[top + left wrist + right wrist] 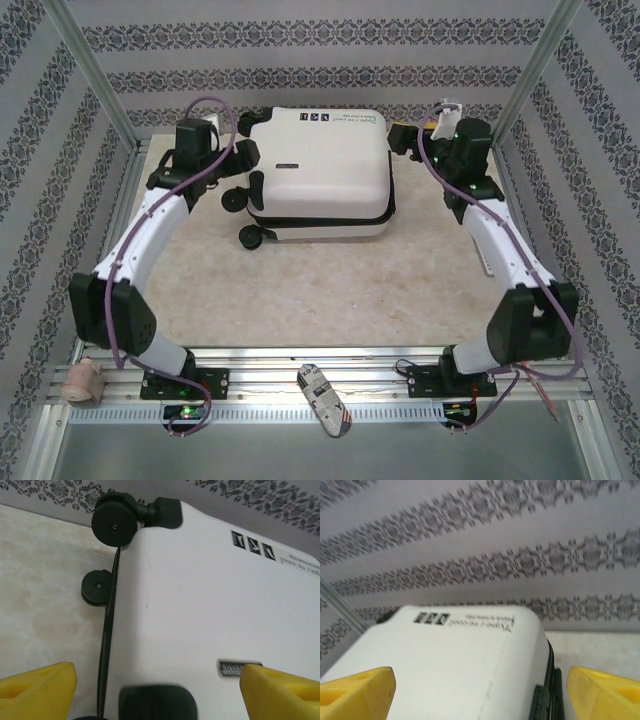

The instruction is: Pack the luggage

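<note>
Two pairs of jaws gape wide, gripping nothing! The luggage [320, 175] lies shut and flat on the table [300, 290], long axis running arm to arm. Left jaws hover by its wheels [243, 200], right jaws just off the opposite end. Left looks marginally nearer.

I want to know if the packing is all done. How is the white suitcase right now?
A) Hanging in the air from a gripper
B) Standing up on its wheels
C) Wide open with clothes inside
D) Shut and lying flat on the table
D: the luggage lies flat on the table, its two white halves shut together and its wheels sticking out sideways.
</note>
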